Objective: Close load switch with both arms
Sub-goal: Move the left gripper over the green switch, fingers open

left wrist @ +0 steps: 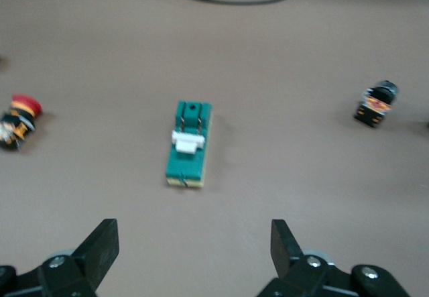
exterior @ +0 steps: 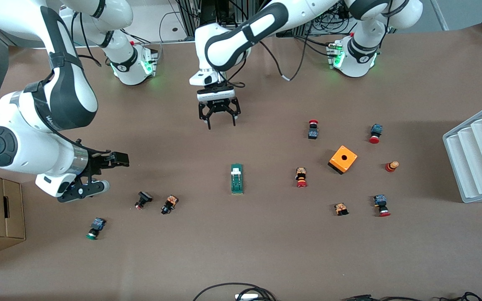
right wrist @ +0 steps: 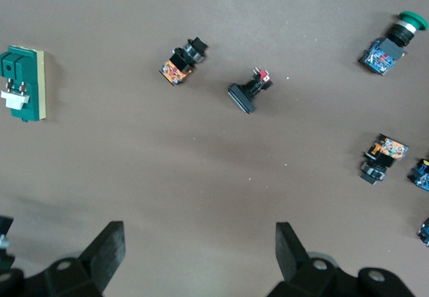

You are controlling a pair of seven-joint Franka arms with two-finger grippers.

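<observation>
The left arm (exterior: 245, 33) reaches from its base at about one o'clock toward the table's centre, its left gripper (exterior: 220, 121) tilted well off straight down with fingers spread. The right arm (exterior: 52, 108) bends at nine o'clock, the right gripper (exterior: 98, 175) raised with fingers apart.

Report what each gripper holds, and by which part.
Nothing is held. The left gripper and right gripper are both open, up in the air; the load switch lies untouched.

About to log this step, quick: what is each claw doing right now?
Left claw: open, empty, over bare table, load switch untouched.
Right claw: open, empty, over bare table toward the right arm's end.
</observation>
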